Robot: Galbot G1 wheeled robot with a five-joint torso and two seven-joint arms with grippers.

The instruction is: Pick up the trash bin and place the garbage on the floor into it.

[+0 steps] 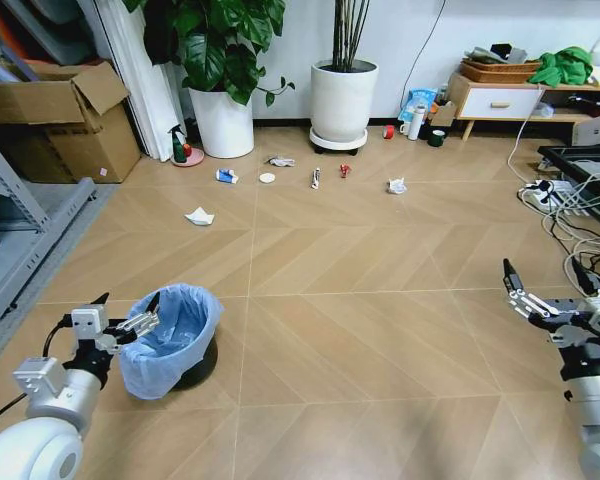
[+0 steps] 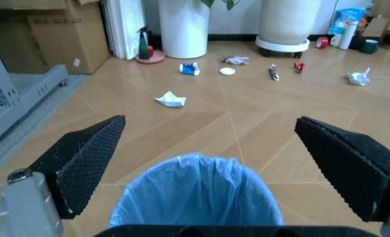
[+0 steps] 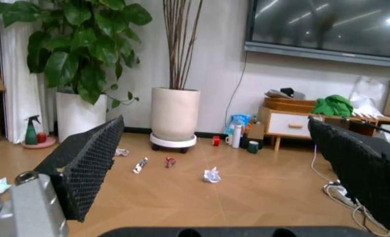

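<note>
From the head camera, the left gripper hangs at the near rim of the trash bin, jaws spread, one finger over the blue liner and the other outside it. The bin stands on the floor at the robot's left front, not yet lifted. The garbage lies well beyond it in a loose row before two white plant pots: a folded white tissue nearest, then a blue-white wrapper, a white disc, a stick wrapper, a red wrapper and another crumpled tissue. The right gripper waits raised at the right, jaws parted and empty.

From the left wrist, both pads flank the bin's open mouth, wide apart and touching nothing; the litter shows farther off.

From the right wrist, open jaws frame bare floor, with a tissue near the pot.

The pick-up of the bin appears to be the step in hand. The next move likely calls for settling one finger inside the rim and closing firmly, since the slick liner could slip.
</note>
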